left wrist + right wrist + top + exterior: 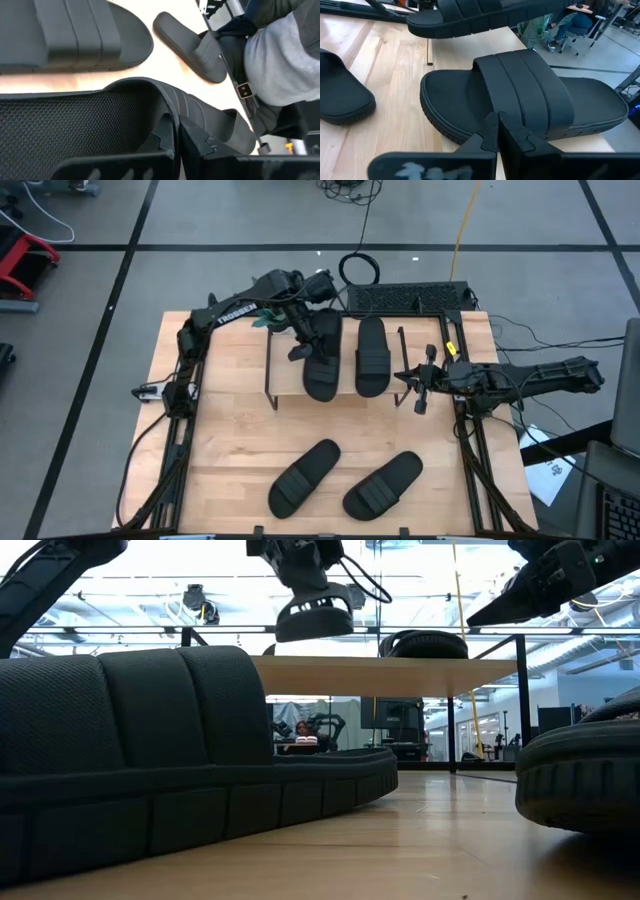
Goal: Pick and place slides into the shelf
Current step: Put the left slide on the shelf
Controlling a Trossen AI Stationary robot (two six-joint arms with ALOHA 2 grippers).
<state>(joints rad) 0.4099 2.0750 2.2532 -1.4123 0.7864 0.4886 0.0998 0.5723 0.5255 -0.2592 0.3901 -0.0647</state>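
Left pincer [303, 340] clamped on slide [322, 355], held just above shelf [285, 385], upper centre. Risk: uneven release tips it off the edge. Right pincer [420, 380] closed, empty, right of shelf.

shelf [285, 385] top: one slide on it, one held above | front table: two slides [303, 477], gap between

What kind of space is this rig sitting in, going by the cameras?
Probably an open lab or workshop, not a home. The wooden table stands on a grey floor marked with dark tape lines, loose cables trail behind it, and the low view shows ceiling lights and equipment across a large room.
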